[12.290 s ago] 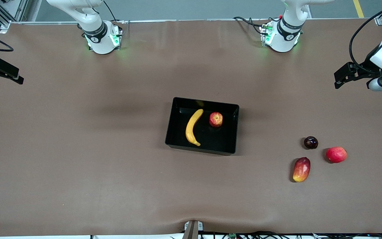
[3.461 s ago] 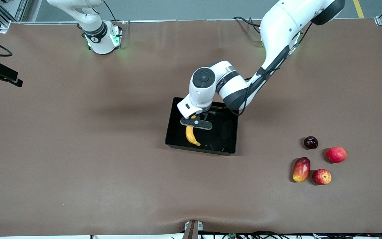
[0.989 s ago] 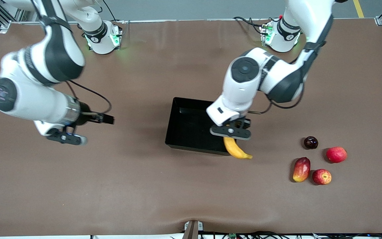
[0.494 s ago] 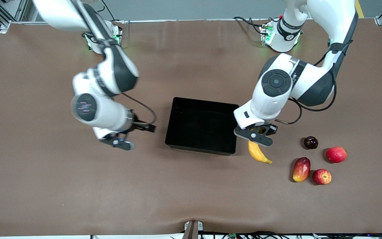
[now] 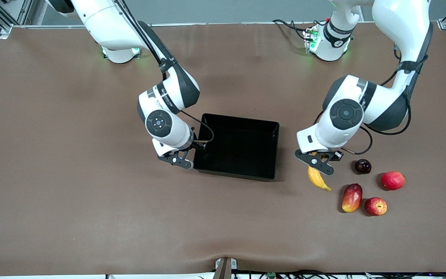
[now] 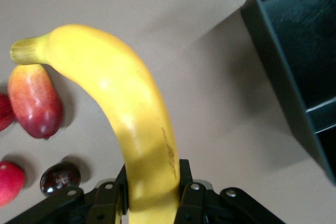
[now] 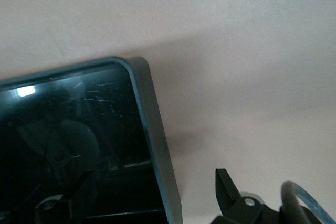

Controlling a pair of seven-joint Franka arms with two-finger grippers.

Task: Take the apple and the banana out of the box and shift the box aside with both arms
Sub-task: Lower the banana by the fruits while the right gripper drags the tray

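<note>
The black box (image 5: pixel 235 147) sits mid-table with nothing in it. My left gripper (image 5: pixel 318 163) is shut on the yellow banana (image 5: pixel 319 179), which hangs over the bare table between the box and a cluster of fruit. In the left wrist view the banana (image 6: pixel 126 114) curves out from between the jaws of the left gripper (image 6: pixel 152 184). The red apple (image 5: pixel 376 206) with yellow streaks lies beside the mango (image 5: pixel 352 198). My right gripper (image 5: pixel 176 158) is open at the box's wall toward the right arm's end. In the right wrist view that box wall (image 7: pixel 157 145) runs between its jaws.
The oblong red-yellow mango, a plain red round fruit (image 5: pixel 392 180) and a small dark fruit (image 5: pixel 362 166) lie together toward the left arm's end. The left wrist view shows the mango (image 6: pixel 34 100) and the dark fruit (image 6: pixel 60 177) under the banana.
The left arm has carried the banana out of the box toward the fruit cluster. The right arm has swung in from the table's end to the box's wall.
</note>
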